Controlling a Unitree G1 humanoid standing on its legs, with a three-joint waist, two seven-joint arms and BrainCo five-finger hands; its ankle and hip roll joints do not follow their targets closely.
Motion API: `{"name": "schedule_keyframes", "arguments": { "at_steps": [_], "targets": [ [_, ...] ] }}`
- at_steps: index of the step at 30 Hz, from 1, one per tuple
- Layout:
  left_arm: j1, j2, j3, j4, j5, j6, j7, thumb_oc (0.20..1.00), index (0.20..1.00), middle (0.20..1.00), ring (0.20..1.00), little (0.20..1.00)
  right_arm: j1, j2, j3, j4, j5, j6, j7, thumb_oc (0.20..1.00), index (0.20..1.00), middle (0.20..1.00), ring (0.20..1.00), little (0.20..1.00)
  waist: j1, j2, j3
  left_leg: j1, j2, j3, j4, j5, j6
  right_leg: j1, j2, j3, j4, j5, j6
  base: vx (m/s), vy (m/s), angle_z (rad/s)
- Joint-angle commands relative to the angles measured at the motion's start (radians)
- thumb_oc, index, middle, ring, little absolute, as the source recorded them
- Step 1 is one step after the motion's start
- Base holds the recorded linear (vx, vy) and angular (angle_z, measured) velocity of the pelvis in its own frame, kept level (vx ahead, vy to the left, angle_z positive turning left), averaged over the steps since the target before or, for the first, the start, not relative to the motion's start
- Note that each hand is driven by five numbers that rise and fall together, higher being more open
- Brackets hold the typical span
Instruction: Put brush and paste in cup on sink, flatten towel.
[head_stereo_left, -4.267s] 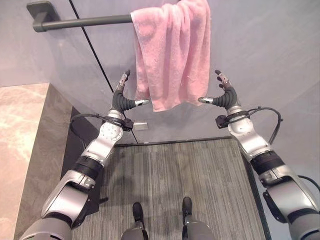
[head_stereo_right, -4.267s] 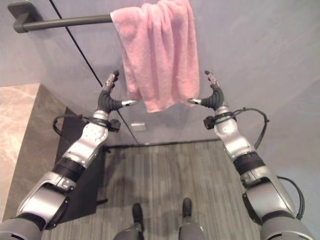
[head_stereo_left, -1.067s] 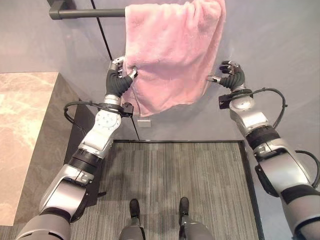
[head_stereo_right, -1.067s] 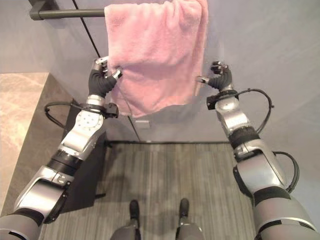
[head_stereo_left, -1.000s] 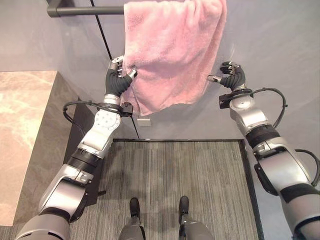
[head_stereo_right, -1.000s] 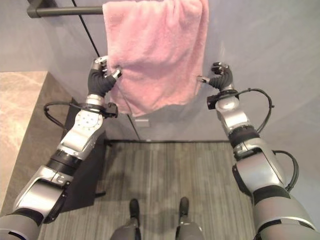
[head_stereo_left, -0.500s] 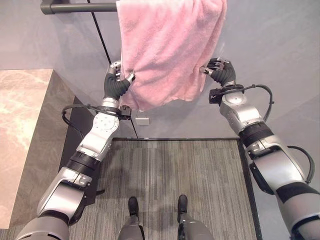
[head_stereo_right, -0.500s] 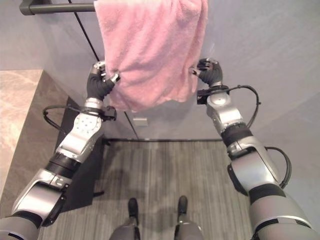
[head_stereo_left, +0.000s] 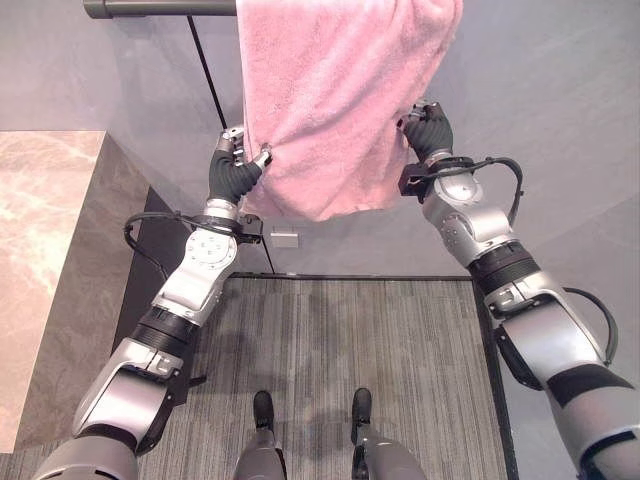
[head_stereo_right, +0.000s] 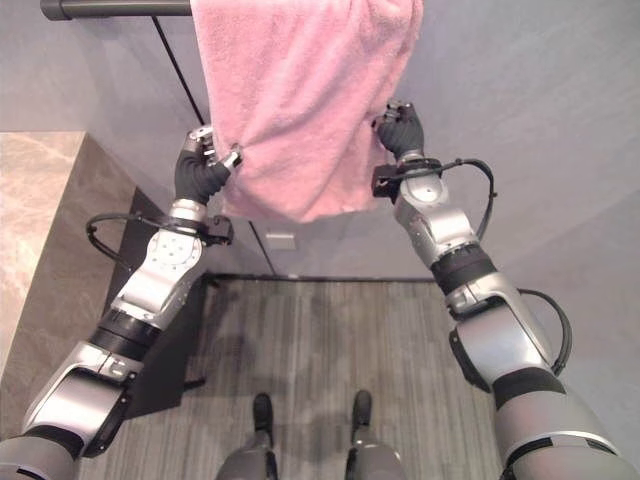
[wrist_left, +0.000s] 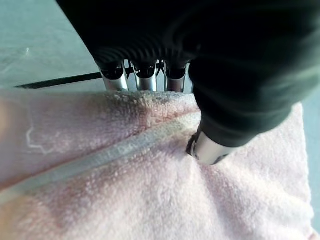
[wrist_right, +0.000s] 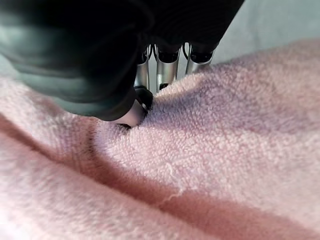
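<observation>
Both hands on the towel now, and it's spreading along the rail!

One pink towel (head_stereo_left: 340, 100) hangs from one dark rail (head_stereo_left: 160, 8) at twelve o'clock. Your left hand (head_stereo_left: 235, 170) pinches its nine o'clock edge; your right hand (head_stereo_left: 427, 125), already touching the cloth a second ago, has closed on the three o'clock edge. Pull outward and it should flatten. One marble worktop (head_stereo_left: 45, 260) sits at nine o'clock.

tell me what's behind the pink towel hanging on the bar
Behind the pink terry towel runs the dark metal wall bar, bare on its left and covered where the towel drapes it. The left hand and right hand pinch its side edges, fingers tucked behind.
</observation>
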Motion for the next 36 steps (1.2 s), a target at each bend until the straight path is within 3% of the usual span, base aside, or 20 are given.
{"name": "schedule_keyframes", "arguments": {
  "at_steps": [1, 6, 11, 14, 16, 22, 36],
  "targets": [
    [-0.002, 0.104, 0.071, -0.067, 0.013, -0.035, 0.017, 0.2, 0.2, 0.2, 0.2, 0.2, -0.043, -0.02, -0.033, -0.122, 0.012, -0.108, -0.002, 0.2, 0.2, 0.2, 0.2, 0.2, 0.018, -0.057, -0.01, 0.119, 0.016, 0.05, 0.001, -0.046, -0.017, 0.0, -0.065, 0.095, -0.003, 0.048, 0.05, 0.0, 0.0, 0.0],
    [0.092, 0.143, 0.243, -0.239, 0.062, -0.091, 0.075, 0.2, 0.2, 0.2, 0.2, 0.2, 0.058, -0.031, -0.121, -0.412, -0.096, -0.191, -0.009, 0.2, 0.2, 0.2, 0.2, 0.2, 0.019, -0.054, -0.018, 0.13, 0.015, 0.052, 0.001, -0.057, -0.016, 0.006, -0.065, 0.099, -0.003, 0.042, 0.053, 0.01, -0.005, -0.02],
    [0.193, 0.099, 0.31, -0.281, 0.057, -0.11, 0.075, 0.2, 0.2, 0.2, 0.2, 0.2, 0.166, 0.018, -0.148, -0.517, -0.203, -0.205, 0.009, 0.2, 0.2, 0.2, 0.2, 0.2, 0.022, -0.052, -0.024, 0.137, 0.014, 0.058, 0.001, -0.061, -0.017, 0.013, -0.066, 0.101, -0.003, 0.038, 0.053, 0.0, -0.002, 0.03],
    [0.211, 0.083, 0.286, -0.245, 0.033, -0.102, 0.049, 0.2, 0.2, 0.2, 0.2, 0.2, 0.202, 0.032, -0.128, -0.5, -0.216, -0.186, 0.025, 0.2, 0.2, 0.2, 0.2, 0.2, 0.021, -0.049, -0.027, 0.138, 0.014, 0.058, 0.001, -0.058, -0.017, 0.016, -0.066, 0.099, -0.003, 0.04, 0.052, -0.01, -0.003, 0.0],
    [0.207, 0.085, 0.23, -0.138, 0.059, -0.047, 0.026, 0.2, 0.2, 0.2, 0.2, 0.2, 0.239, 0.059, -0.089, -0.417, -0.234, -0.135, 0.026, 0.2, 0.2, 0.2, 0.2, 0.2, 0.024, -0.043, -0.027, 0.136, 0.015, 0.052, 0.001, -0.052, -0.018, 0.024, -0.068, 0.09, -0.003, 0.042, 0.049, -0.03, -0.01, -0.02],
    [0.155, 0.064, 0.173, 0.024, 0.056, 0.002, 0.032, 0.2, 0.2, 0.2, 0.2, 0.2, 0.228, 0.107, -0.041, -0.314, -0.237, -0.082, 0.016, 0.2, 0.2, 0.2, 0.2, 0.2, 0.028, -0.041, -0.035, 0.137, 0.013, 0.038, 0.001, -0.048, -0.017, 0.039, -0.072, 0.072, -0.003, 0.044, 0.047, -0.02, -0.002, 0.02],
    [0.123, 0.084, 0.267, -0.133, 0.067, -0.052, 0.096, 0.2, 0.2, 0.2, 0.2, 0.2, 0.189, 0.092, -0.068, -0.468, -0.259, -0.124, 0.009, 0.2, 0.2, 0.2, 0.2, 0.2, 0.029, -0.048, -0.067, 0.154, 0.007, 0.027, 0.001, -0.058, -0.017, 0.068, -0.079, 0.059, -0.003, 0.037, 0.049, 0.0, 0.004, 0.03]
  ]
}}
